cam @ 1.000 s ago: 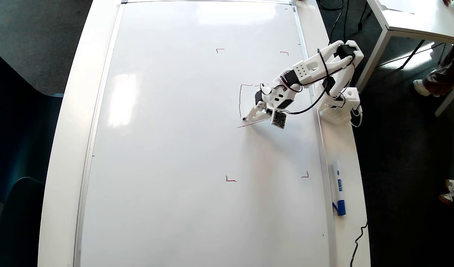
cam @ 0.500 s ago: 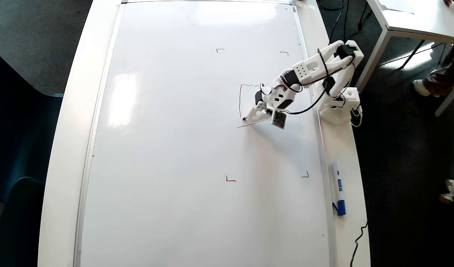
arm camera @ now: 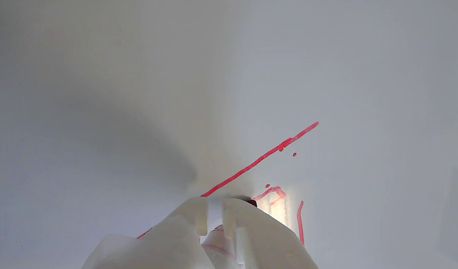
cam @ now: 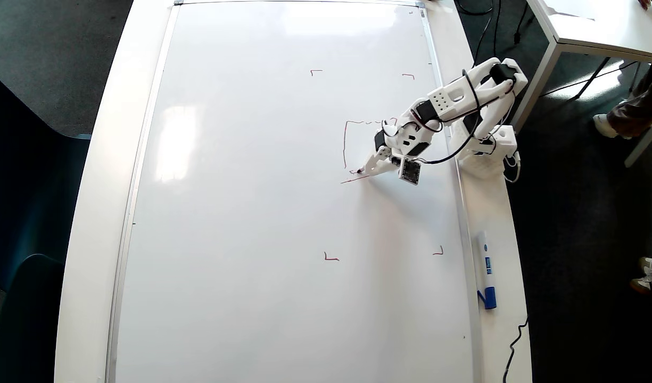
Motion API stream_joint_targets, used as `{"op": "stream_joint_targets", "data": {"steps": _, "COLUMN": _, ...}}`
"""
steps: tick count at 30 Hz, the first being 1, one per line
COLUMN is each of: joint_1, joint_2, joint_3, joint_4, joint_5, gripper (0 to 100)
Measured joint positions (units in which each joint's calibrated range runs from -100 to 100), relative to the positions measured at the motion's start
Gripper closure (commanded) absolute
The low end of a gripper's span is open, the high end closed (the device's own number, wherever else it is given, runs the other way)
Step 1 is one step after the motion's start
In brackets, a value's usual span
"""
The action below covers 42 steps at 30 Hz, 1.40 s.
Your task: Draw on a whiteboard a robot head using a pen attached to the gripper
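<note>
Whiteboard (cam: 251,213), large, glossy and white with a thin silver frame, lying flat so the arm can reach down onto it. White 3D-printed plastic gripper (cam: 364,170) angled low, jaws clenched on the slim white-barrelled pen (arm camera: 214,209), which the wrist view shows wedged between them with its dark tip (arm camera: 251,202) at the surface, a pose suited to steady line pressure. Thin red robot head outline (cam: 345,146) is only partly drawn: a top edge, a left side and a slanted stroke (arm camera: 258,161) near the tip. White marker with blue cap (cam: 486,271) lies unused beside the frame, well apart
</note>
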Motion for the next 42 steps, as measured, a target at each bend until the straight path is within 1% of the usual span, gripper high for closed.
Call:
{"op": "stream_joint_targets", "data": {"steps": 3, "joint_1": -0.08, "joint_2": 0.00, "joint_3": 0.09, "joint_4": 0.00, "joint_5": 0.00, "gripper": 99}}
{"op": "stream_joint_targets", "data": {"steps": 7, "joint_1": -0.38, "joint_2": -0.59, "joint_3": 0.18, "joint_4": 2.70, "joint_5": 0.00, "gripper": 99}}
{"op": "stream_joint_targets", "data": {"steps": 24, "joint_1": -0.30, "joint_2": -3.81, "joint_3": 2.38, "joint_4": 3.55, "joint_5": 0.00, "gripper": 99}}
{"op": "stream_joint_targets", "data": {"steps": 35, "joint_1": 4.75, "joint_2": -4.07, "joint_3": 2.92, "joint_4": 3.55, "joint_5": 0.00, "gripper": 99}}
{"op": "stream_joint_targets", "data": {"steps": 42, "joint_1": 5.51, "joint_2": -4.15, "joint_3": 2.92, "joint_4": 3.55, "joint_5": 0.00, "gripper": 99}}
